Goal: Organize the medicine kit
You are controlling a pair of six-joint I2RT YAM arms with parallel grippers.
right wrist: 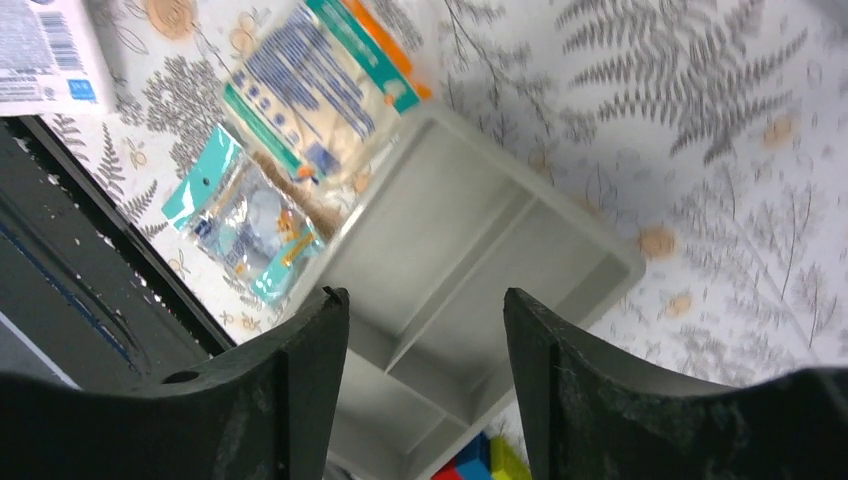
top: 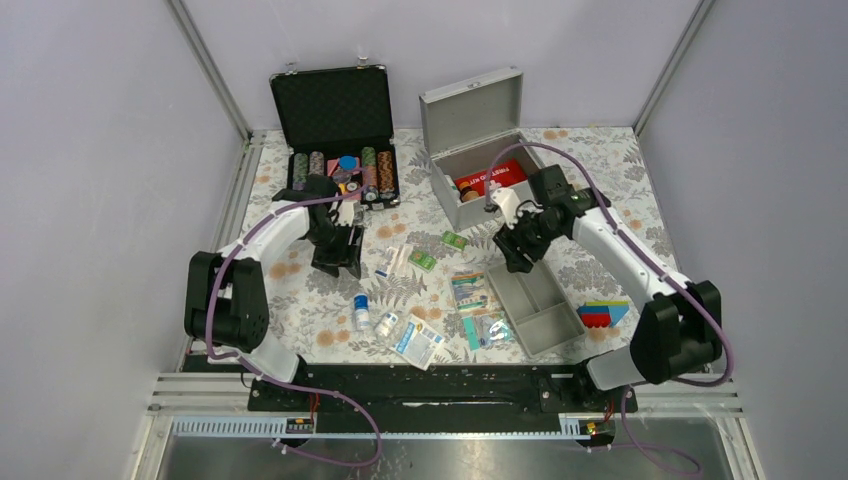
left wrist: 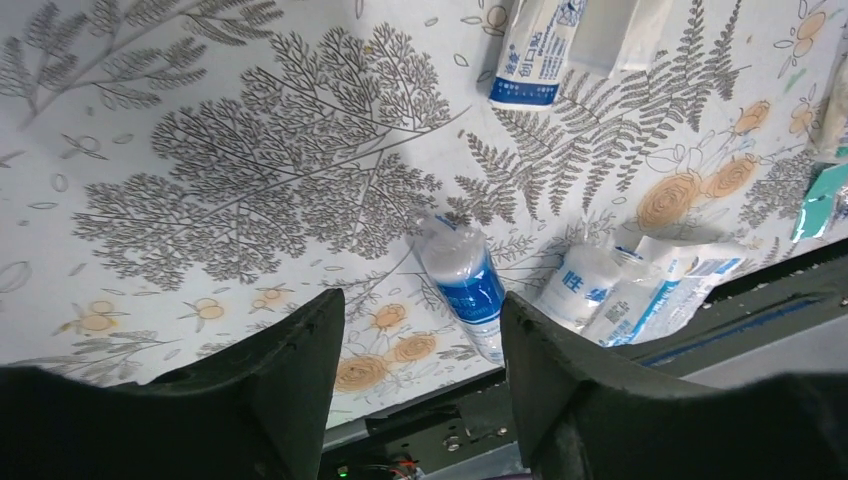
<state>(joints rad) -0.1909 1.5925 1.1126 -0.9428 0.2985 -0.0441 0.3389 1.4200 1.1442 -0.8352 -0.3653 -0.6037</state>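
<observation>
Both pairs stand open and empty: right jaws above the far end of the tray (top: 545, 312), left jaws well left of the tray, over a bottle (left wrist: 468, 285). Behind the tray, the metal box (top: 475, 112) sits lid-up on the tabletop (top: 605, 160).

The left gripper (left wrist: 420, 305) hangs over the floral cloth (left wrist: 250, 150), fingers apart with nothing between them. Just past the gap sits a blue-labelled bottle (left wrist: 465, 280) — a white bottle (left wrist: 588, 285) close beside it. A blue-and-white box (left wrist: 530, 45) shows at the top edge.
</observation>
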